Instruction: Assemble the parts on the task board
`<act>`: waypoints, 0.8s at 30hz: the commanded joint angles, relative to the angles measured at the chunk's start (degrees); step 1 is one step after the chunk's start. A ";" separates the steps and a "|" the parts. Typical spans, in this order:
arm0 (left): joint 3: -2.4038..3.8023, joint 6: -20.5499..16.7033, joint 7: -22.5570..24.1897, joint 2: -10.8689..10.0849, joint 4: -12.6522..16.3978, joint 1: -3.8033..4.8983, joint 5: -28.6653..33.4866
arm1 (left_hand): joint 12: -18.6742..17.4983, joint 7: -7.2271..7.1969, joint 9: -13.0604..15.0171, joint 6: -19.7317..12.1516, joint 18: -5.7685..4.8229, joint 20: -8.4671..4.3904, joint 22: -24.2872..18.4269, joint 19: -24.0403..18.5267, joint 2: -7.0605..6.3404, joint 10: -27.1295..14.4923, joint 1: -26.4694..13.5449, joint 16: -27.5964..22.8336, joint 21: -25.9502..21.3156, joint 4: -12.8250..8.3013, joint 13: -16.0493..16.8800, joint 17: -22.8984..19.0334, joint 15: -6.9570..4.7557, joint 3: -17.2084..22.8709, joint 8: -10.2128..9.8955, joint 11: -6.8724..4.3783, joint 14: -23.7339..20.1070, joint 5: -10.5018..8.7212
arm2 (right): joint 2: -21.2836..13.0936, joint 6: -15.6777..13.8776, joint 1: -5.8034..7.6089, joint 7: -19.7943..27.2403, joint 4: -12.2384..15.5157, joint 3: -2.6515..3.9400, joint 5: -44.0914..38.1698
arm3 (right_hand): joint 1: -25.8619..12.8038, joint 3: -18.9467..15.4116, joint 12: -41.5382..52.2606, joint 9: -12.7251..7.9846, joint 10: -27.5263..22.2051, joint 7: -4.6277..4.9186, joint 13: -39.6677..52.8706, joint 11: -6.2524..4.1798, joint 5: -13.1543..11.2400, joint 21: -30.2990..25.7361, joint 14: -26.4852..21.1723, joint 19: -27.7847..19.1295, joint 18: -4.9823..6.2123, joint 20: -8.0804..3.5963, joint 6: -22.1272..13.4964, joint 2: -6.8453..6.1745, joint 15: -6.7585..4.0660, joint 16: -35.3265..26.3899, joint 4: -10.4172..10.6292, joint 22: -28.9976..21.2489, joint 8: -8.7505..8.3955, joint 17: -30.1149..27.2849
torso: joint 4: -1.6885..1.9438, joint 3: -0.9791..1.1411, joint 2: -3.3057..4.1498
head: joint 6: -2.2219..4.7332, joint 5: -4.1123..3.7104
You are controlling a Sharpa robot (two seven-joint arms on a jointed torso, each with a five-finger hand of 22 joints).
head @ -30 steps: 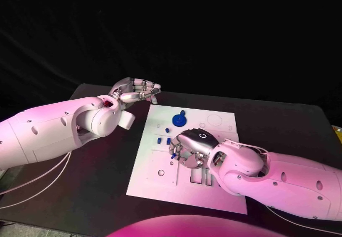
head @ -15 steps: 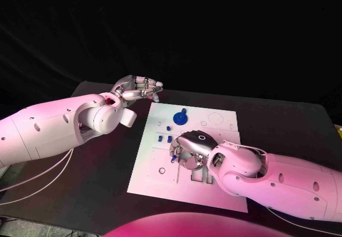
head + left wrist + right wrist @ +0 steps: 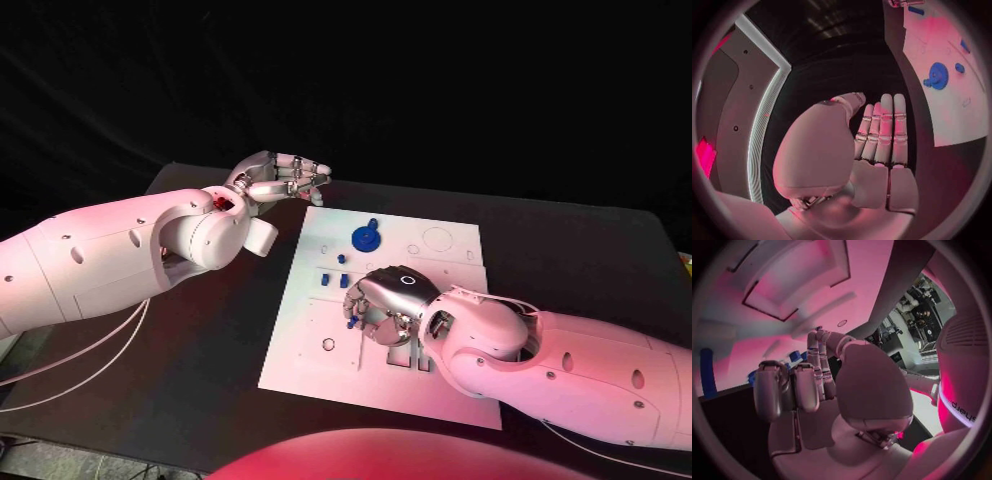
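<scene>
The white task board (image 3: 447, 385) lies in the middle of the table. A blue gear (image 3: 366, 240) sits near its far edge, with small blue parts (image 3: 330, 282) to the left of the board's middle. My right hand (image 3: 389, 298) is palm down over the board's middle with its fingers curled above the surface. A small blue part (image 3: 351, 321) shows at its fingertips, and blue bits (image 3: 795, 356) peek from behind the curled fingers (image 3: 786, 385); a grip is not clear. My left hand (image 3: 277, 179) hovers off the board's far left corner, holding nothing, with its fingers (image 3: 882, 132) straight.
The black table (image 3: 173, 370) runs bare round the board. The left wrist view shows the board (image 3: 942, 120) with the gear (image 3: 937, 77) beside my hand. Recessed slots (image 3: 411, 358) lie on the board beneath my right wrist.
My left hand has stayed still. My right hand stays over the board's middle with little movement.
</scene>
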 commanded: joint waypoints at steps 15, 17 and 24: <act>0.04 1.13 -0.05 0.07 0.03 0.06 0.21 | -0.30 0.14 0.00 -0.24 -0.03 -0.05 0.11 -0.35 0.29 -0.60 0.38 -0.44 0.02 -0.41 -0.10 -0.08 0.04 -0.11 0.17 0.10 -0.18 0.30 | 0.51 2.86 -0.23 -0.61 -0.37 -0.10 -2.35 | -0.32 -0.40 -0.32 2.00 0.07 0.09 0.10 0.22 0.18 -0.10 2.34 1.97 -0.49 -0.48 0.19 0.58 -0.31 -0.24 0.01 12.14 0.22 -0.18 | -0.03 -0.03 0.00 | -0.15 -0.01; 0.04 1.13 -0.06 0.06 0.03 0.06 0.21 | -0.30 0.14 0.00 -0.24 -0.03 -0.05 0.11 -0.35 0.29 -0.60 0.38 -0.44 0.02 -0.41 -0.10 -0.08 0.04 -0.11 0.17 0.10 -0.18 0.30 | 0.70 3.09 -0.24 -0.78 -0.47 -0.14 -2.63 | -0.32 -0.40 -0.32 2.00 0.07 0.09 0.10 0.22 0.18 -0.10 2.34 1.97 -0.49 -0.48 0.19 0.58 -0.31 -0.24 0.01 12.14 0.22 -0.18 | -0.02 -0.01 0.04 | -0.15 -0.03; 0.04 1.17 -0.10 0.05 0.03 0.06 0.21 | -0.30 0.14 0.01 -0.22 -0.03 -0.04 0.12 -0.37 0.30 -0.65 0.37 -0.47 0.02 -0.43 -0.11 -0.09 0.04 -0.11 0.20 0.10 -0.18 0.30 | 1.33 3.81 -0.30 -1.35 -0.90 -0.34 -3.46 | -0.86 -0.82 -0.58 2.04 -0.03 0.11 0.13 0.29 0.17 -0.31 2.31 1.90 -0.45 -0.44 -0.09 0.52 -0.26 -0.29 0.25 12.09 0.08 -0.31 | -0.01 -0.02 0.02 | -0.16 -0.08</act>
